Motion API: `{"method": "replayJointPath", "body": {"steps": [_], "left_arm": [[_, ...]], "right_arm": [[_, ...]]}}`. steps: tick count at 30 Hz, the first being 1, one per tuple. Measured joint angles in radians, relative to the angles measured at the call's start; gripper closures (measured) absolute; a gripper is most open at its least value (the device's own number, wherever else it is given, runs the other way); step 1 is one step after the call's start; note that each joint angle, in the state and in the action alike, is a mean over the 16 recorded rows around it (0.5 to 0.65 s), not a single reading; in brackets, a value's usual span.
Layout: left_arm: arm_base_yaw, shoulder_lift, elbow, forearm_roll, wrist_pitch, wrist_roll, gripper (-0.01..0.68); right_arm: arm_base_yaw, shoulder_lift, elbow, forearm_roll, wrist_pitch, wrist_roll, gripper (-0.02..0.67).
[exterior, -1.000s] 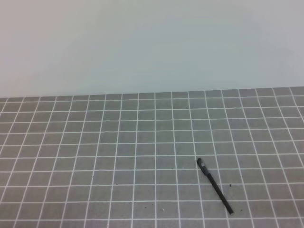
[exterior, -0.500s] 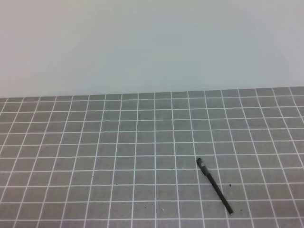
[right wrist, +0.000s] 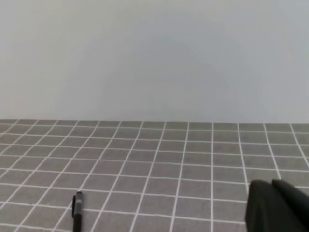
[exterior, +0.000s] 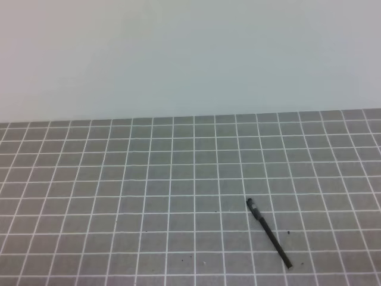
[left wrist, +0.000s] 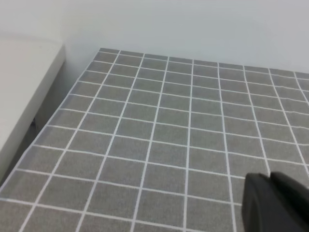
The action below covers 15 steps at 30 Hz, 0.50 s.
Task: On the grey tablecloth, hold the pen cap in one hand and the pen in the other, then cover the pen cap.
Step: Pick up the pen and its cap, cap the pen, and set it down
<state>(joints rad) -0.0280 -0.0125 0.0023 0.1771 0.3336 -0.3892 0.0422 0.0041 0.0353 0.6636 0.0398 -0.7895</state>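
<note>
- Grey tablecloth (exterior: 119,196) covers the counter, gridded with thin white lines.
- Left gripper (left wrist: 273,203) and right gripper (right wrist: 275,205) hover above the cloth, jaws clenched on nothing.
- Pen (exterior: 269,233) lies diagonally (near front-right edge), untouched.

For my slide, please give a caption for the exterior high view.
A black pen lies diagonally on the grey tablecloth; no arm in view.
</note>
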Motion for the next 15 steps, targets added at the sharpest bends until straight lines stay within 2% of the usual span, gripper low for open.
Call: {"method": "replayJointPath", "body": {"steps": [15], "left_arm": [[0.0,0.0,0.0,0.0,0.0,0.001,0.675]], "right_arm": [[0.0,0.013,0.0,-0.558,0.205,0.625,0.652]]}}
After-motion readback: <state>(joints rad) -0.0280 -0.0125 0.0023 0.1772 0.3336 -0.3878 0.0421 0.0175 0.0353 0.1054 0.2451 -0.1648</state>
